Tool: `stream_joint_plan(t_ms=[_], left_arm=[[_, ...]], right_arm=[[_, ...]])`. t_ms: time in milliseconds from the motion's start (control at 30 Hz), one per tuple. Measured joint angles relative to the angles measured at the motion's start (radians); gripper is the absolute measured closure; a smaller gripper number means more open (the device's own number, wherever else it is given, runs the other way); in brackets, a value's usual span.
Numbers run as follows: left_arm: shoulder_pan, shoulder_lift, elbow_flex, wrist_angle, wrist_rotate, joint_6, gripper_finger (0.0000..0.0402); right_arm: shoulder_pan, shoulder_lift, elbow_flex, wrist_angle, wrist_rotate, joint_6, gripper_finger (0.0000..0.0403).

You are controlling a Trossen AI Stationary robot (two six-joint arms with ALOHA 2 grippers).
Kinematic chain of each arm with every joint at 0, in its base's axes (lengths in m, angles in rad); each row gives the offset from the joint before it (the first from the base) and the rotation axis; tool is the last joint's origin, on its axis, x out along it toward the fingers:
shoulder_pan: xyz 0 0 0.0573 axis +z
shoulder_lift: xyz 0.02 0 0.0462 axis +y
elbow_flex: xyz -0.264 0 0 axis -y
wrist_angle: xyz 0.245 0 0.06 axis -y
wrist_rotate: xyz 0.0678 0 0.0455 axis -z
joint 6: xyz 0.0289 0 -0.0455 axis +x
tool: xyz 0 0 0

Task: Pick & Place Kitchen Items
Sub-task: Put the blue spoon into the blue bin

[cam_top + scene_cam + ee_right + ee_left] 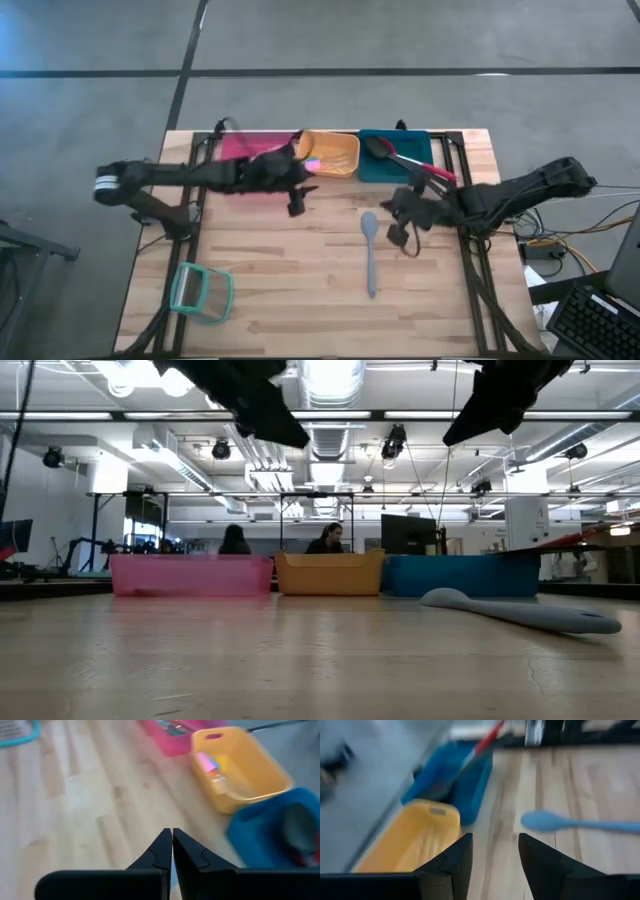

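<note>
A long grey-blue spoon [370, 250] lies flat on the wooden table, right of centre; it also shows in the low view [520, 610] and the left wrist view [570, 822]. A black spoon with a red handle [405, 160] lies in the teal bin [372, 170], handle over the rim. Small pink and yellow pieces [210, 765] lie in the orange bin [345, 160]. My left gripper [297, 203] hovers by the orange bin's near edge, open and empty [495, 840]. My right gripper [402, 238] hovers just right of the spoon's bowl, shut and empty [172, 832].
A pink bin [235, 148] stands left of the orange one along the far edge. A teal-rimmed clear container [200, 292] lies near the front left corner. Bare wood stretches across the table's middle and front. People sit in the room beyond the table [325, 540].
</note>
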Motion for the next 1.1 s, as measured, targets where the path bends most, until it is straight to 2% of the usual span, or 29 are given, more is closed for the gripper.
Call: stream_joint_plan(t_ms=[233,333,433,600,767,933,1100], left_arm=[[-0.065,-0.215,-0.344,0.448,-0.028,0.053,0.0239],[-0.062,-0.278,-0.444,0.569,-0.037,0.057,0.0239],[-0.057,-0.333,-0.507,0.648,-0.06,0.129,0.0239],[-0.056,-0.418,-0.556,0.653,-0.097,0.17,0.0239],[-0.056,-0.482,-0.561,0.604,-0.101,0.171,0.0239],[-0.054,-0.507,-0.561,0.545,-0.102,0.214,0.0239],[-0.054,-0.51,-0.561,0.503,-0.12,0.252,0.0239]], right_arm=[[0.158,0.175,0.108,-0.004,-0.006,0.283,0.0394],[0.218,0.254,0.176,-0.053,-0.008,0.438,0.0394],[0.276,0.348,0.262,-0.151,-0.01,0.596,0.0394],[0.363,0.536,0.43,-0.385,-0.006,0.928,0.0394],[0.423,0.726,0.598,-0.597,-0.134,1.226,0.0394],[0.455,0.865,0.725,-0.617,-0.152,1.409,0.0391],[0.451,0.973,0.799,-0.619,-0.162,1.485,0.0351]])
